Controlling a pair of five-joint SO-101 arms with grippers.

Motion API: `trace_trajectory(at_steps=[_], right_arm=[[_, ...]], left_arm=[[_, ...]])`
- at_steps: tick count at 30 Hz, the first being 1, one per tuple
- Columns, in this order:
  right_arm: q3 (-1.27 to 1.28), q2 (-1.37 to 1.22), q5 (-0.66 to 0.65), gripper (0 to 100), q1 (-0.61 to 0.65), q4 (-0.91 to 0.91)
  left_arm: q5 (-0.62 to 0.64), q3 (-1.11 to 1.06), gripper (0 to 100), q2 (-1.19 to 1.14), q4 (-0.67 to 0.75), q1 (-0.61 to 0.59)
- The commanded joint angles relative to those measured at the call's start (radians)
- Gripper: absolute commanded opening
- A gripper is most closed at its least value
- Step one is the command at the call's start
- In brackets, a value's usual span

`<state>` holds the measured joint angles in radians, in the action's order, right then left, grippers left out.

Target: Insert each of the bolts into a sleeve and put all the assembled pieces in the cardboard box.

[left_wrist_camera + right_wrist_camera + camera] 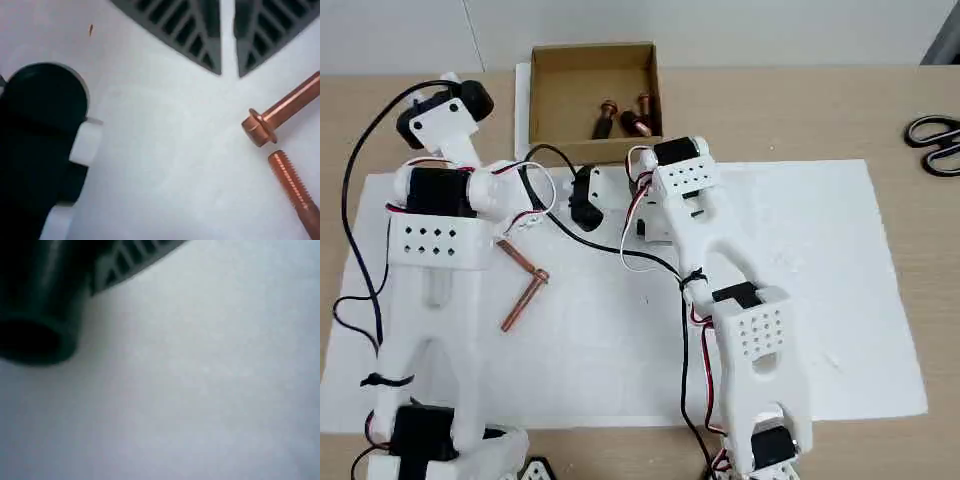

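Two loose copper bolts (524, 262) (522, 301) lie on the white sheet (820, 300), meeting at one head. In the left wrist view the flanged bolt (280, 112) and a threaded bolt end (295, 187) lie just beside my left gripper (229, 72). Its dark ribbed fingers (192, 30) are drawn together to a thin slit with nothing between them. My right gripper (592, 195) stands near the cardboard box (542, 100), shut on a black sleeve (37, 335) whose open end shows. Three assembled pieces (604, 118) (638, 114) lie inside the box.
Scissors (935, 143) lie on the bare table at the far right. Black and white cables (620, 245) cross the sheet between the arms. The sheet's far right side is open space.
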<state>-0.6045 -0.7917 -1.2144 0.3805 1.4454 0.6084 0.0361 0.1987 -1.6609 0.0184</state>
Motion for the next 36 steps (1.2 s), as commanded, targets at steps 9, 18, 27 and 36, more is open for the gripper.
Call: trace_trajectory(at_steps=[9,18,27,36], right_arm=[[0.012,-0.038,0.031,12.1,0.019,-0.007],[0.012,-0.038,0.034,11.0,0.025,-0.007],[0.011,-0.028,0.035,7.3,0.025,0.002],[0.011,0.197,0.12,1.3,0.03,0.05]], left_arm=[[0.006,0.038,1,0.046,-0.006,0.005],[0.006,0.038,1,0.046,-0.006,0.005],[0.006,0.038,1,0.046,-0.006,0.005],[0.006,0.042,1,0.048,-0.002,0.005]])
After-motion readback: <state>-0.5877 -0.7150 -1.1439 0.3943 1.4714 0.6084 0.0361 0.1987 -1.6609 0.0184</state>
